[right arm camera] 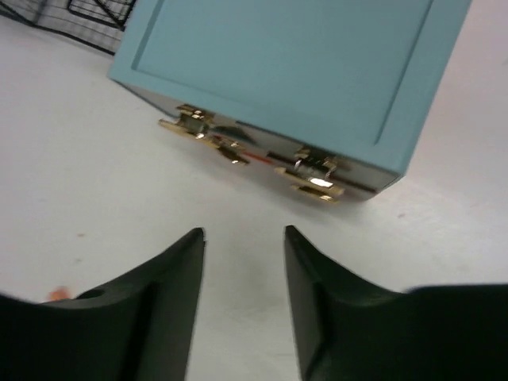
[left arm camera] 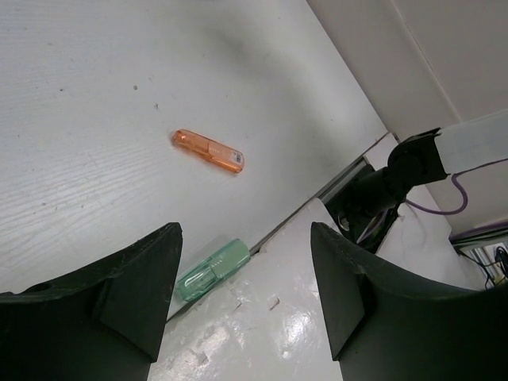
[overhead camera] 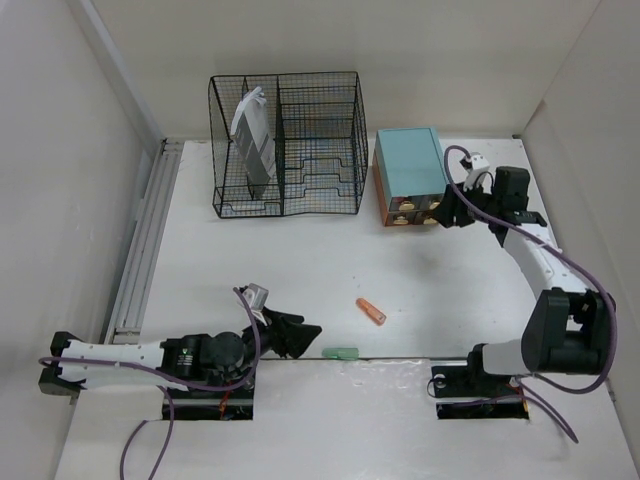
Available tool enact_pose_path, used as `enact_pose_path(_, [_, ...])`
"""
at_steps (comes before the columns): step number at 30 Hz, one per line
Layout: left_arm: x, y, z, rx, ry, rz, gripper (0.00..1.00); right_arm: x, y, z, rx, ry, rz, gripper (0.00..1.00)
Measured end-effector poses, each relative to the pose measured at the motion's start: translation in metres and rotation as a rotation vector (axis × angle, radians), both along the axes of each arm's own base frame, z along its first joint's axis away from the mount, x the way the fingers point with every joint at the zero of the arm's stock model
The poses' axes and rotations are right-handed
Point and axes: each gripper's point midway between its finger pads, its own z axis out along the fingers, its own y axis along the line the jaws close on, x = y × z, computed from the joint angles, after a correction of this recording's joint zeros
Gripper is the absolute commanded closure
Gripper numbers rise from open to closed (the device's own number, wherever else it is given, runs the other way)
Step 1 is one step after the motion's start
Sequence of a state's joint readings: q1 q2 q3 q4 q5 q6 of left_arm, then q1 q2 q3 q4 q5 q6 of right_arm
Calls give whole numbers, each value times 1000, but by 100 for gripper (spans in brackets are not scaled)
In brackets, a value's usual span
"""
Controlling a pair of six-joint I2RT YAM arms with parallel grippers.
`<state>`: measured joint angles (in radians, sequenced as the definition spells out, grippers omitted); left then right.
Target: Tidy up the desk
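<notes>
The white desk (overhead camera: 300,270) holds an orange stick (overhead camera: 372,312) near the middle and a translucent green stick (overhead camera: 340,353) at its near edge. Both show in the left wrist view, orange (left arm camera: 208,151) and green (left arm camera: 213,270). My left gripper (overhead camera: 298,334) is open and empty, raised above the near edge, just left of the green stick. My right gripper (overhead camera: 447,212) is open and empty, just in front of the teal-topped drawer box (overhead camera: 410,176), facing its gold handles (right arm camera: 317,176).
A black wire rack (overhead camera: 288,143) stands at the back with a grey-white item (overhead camera: 255,140) upright in its left slot. White walls border the desk on the left, back and right. The right arm's base (left arm camera: 381,190) stands to the right in the left wrist view.
</notes>
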<state>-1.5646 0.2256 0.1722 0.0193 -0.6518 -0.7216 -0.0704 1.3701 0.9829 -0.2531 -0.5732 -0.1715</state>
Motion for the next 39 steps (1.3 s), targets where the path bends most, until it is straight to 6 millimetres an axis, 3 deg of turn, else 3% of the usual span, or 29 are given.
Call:
enact_pose_path(1, [0,0,0,0,0,0,38,-4,3,-2,41,26,0,34])
enact_pose_path(5, [0,0,2,-9,-2,-1,38,-16,12,-12,165,105,-18,28])
enact_pose_path(15, [0,1,7,-29,-9,-2,38,-9,-15,-84,284,325,-197,29])
enact_pose_path(26, [1,1,10,-32,-23,-3,38,14,-15,-119,384,374,-272,29])
enact_pose_path(39, [2,-3,10,-25,-34,0,38,36,-9,-114,522,313,-305,30])
